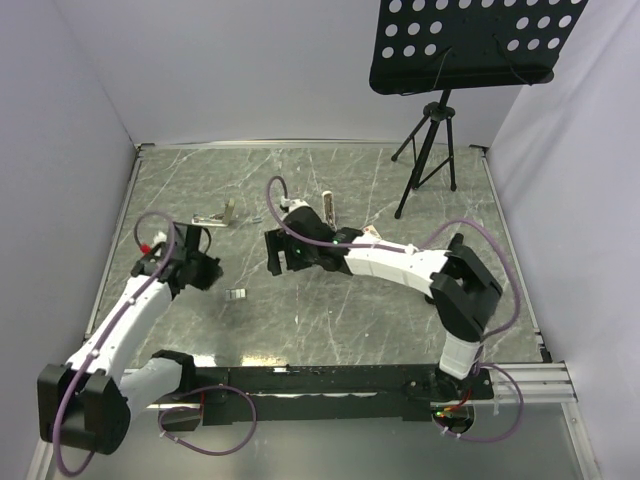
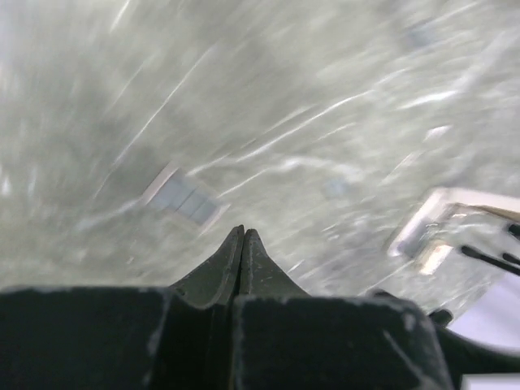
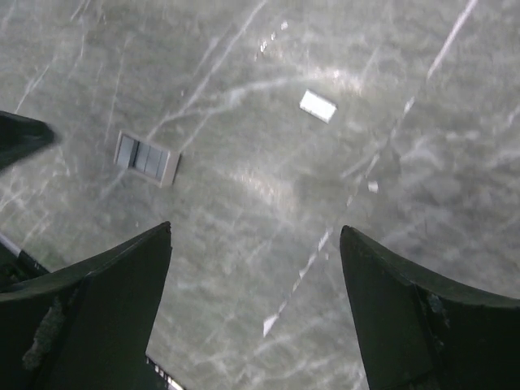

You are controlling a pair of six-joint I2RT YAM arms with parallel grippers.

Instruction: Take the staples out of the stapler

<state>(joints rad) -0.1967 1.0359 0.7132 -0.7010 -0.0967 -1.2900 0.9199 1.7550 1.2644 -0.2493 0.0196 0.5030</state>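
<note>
The stapler [image 1: 214, 218] lies opened out on the marble table at the back left, with its silvery rail showing. It also shows at the right edge of the left wrist view [image 2: 445, 218]. A short ribbed strip of staples [image 1: 236, 294] lies loose on the table between the two grippers, and shows in the left wrist view [image 2: 184, 198] and the right wrist view [image 3: 146, 158]. My left gripper [image 1: 210, 270] [image 2: 242, 232] is shut and empty, just short of the strip. My right gripper [image 1: 283, 256] [image 3: 256, 229] is open and empty above bare table, right of the strip.
A black tripod stand [image 1: 432, 140] with a perforated tray stands at the back right. A cream-white piece [image 1: 328, 208] stands just behind the right wrist. A small pale fragment [image 3: 318, 106] lies on the table beyond the right gripper. White walls enclose three sides of the table.
</note>
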